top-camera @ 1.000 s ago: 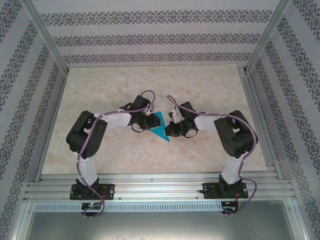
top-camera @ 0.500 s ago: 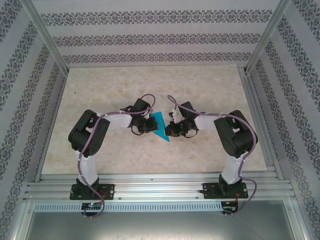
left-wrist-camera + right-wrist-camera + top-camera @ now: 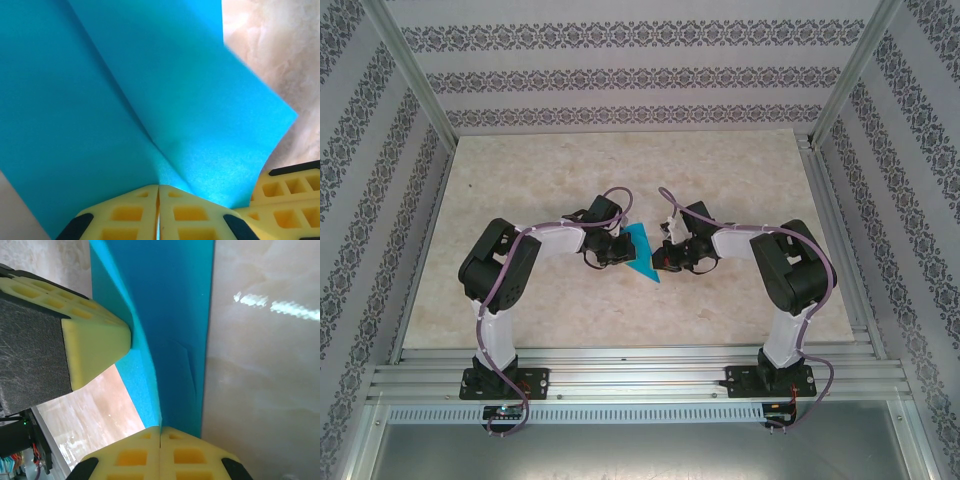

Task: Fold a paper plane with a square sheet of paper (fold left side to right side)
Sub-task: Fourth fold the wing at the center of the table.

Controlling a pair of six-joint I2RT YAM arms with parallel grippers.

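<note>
Sheet of paper [image 3: 642, 250] sat about mid-table [image 3: 520, 180], slightly toward the near edge and centred between the left and right edges. From above it read as a folded, pointed cyan shape with its tip toward the near edge. Left gripper [image 3: 618, 250] was on its left side and right gripper [image 3: 663, 258] on its right, tips facing each other across the paper.

Left wrist view: that gripper's yellow fingers [image 3: 125, 217] were pressed flat together. Two overlapping paper layers met at a crease that slanted down to the right of the seam between the fingers; the gripper was clamped on the sheet. One corner of the upper layer stuck out over bare marble. A yellow finger of the other gripper sat just beside, lower right, touching the paper edge.

Right wrist view: the right gripper's fingers [image 3: 192, 455] were likewise closed tight, with the paper's edge running into their seam, so it was also clamped on the sheet. The left gripper's finger butted against the paper from the left. One long edge of the sheet lay straight along the marble. Couldn't tell how many layers each pinch caught.
</note>
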